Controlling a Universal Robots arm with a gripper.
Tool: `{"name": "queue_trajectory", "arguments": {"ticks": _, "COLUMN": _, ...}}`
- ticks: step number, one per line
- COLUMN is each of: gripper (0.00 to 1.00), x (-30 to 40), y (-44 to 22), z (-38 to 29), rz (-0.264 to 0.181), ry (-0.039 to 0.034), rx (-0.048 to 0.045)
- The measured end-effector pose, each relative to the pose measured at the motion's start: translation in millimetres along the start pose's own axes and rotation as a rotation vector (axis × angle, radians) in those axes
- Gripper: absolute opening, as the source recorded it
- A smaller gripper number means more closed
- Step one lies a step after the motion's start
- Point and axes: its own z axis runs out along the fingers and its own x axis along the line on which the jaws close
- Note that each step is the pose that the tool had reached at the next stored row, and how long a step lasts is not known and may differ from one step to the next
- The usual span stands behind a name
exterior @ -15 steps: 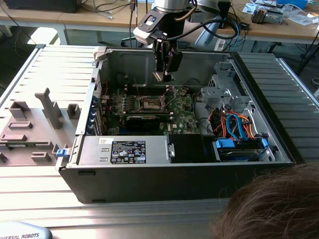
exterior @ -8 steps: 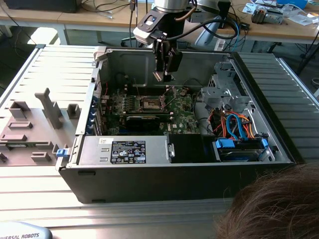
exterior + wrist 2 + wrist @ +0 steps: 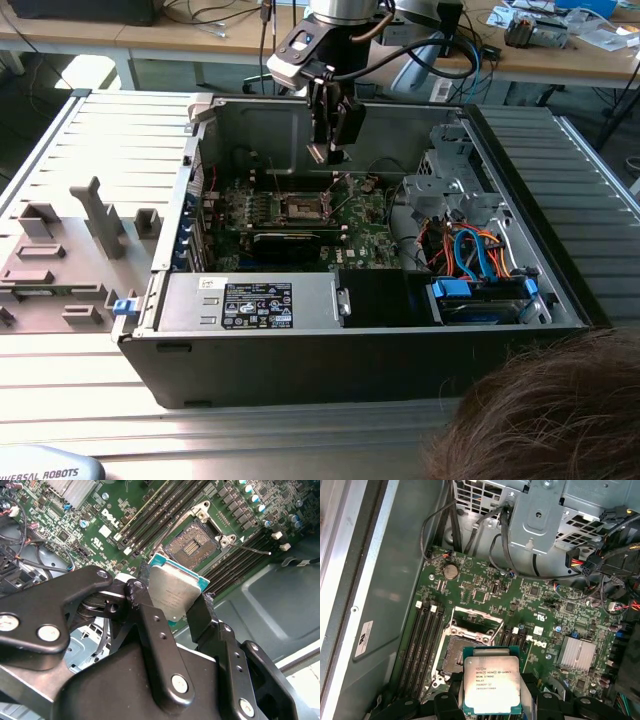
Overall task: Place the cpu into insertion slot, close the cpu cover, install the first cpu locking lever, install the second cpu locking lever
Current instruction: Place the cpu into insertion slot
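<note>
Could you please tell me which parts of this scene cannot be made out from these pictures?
- First wrist view: the cpu covers part of the insertion slot.
- Both wrist views: the cpu's underside faces away, and the fingers of the gripper cover two of its edges.
- Exterior view: a person's hair hides a corner of the computer case, and the cpu is too small to judge its tilt.

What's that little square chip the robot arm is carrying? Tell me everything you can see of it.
The cpu is a flat square chip with a silver-grey metal top bearing print, on a greenish base. The gripper clamps it by two opposite edges, above the motherboard, near the insertion slot, not in it.
</note>
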Motion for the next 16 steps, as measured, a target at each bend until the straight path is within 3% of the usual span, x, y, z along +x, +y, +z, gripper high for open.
{"name": "queue_trajectory", "arguments": {"ticks": 16, "gripper": 0.54, "x": 0.0, "y": 0.0, "z": 0.0, "rz": 0.009, "ry": 0.0003, "rx": 0.0006}}
